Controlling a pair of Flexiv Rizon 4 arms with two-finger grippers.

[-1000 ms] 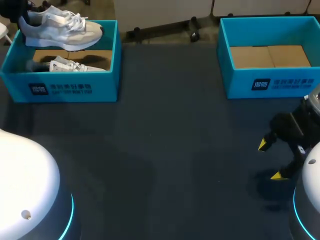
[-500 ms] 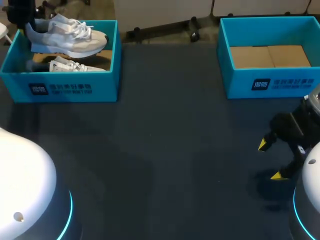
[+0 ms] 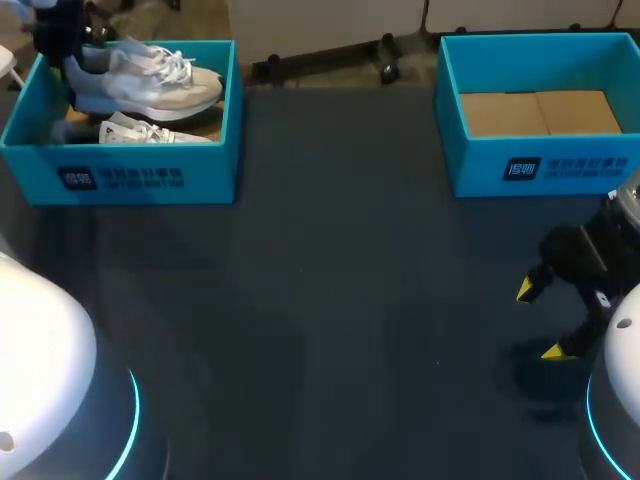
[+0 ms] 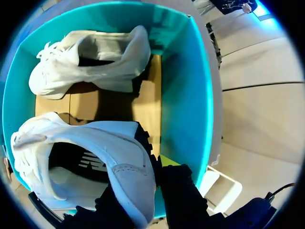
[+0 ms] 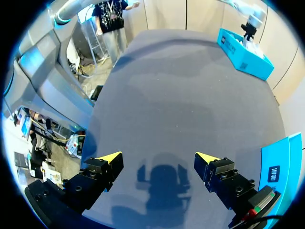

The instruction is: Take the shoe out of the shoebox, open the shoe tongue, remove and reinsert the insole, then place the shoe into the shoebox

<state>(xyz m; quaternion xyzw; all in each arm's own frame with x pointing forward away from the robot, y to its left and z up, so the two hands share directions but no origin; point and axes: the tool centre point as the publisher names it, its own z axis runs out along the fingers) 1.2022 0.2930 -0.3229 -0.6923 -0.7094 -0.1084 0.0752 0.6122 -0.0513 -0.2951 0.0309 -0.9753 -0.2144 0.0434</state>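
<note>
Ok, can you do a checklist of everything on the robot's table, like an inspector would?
Surface: dark table, no spills or marks seen.
Job's things: held shoe is gripped at its heel over the left shoebox; second shoe lies inside that box; right shoebox shows only its cardboard floor.
Clutter: nothing seen.
Grippers: left gripper is shut on the held shoe; right gripper hangs over the table, fingers apart, holding nothing.
Cables: nothing seen.
Surroundings: nothing seen reaching over the table.
</note>
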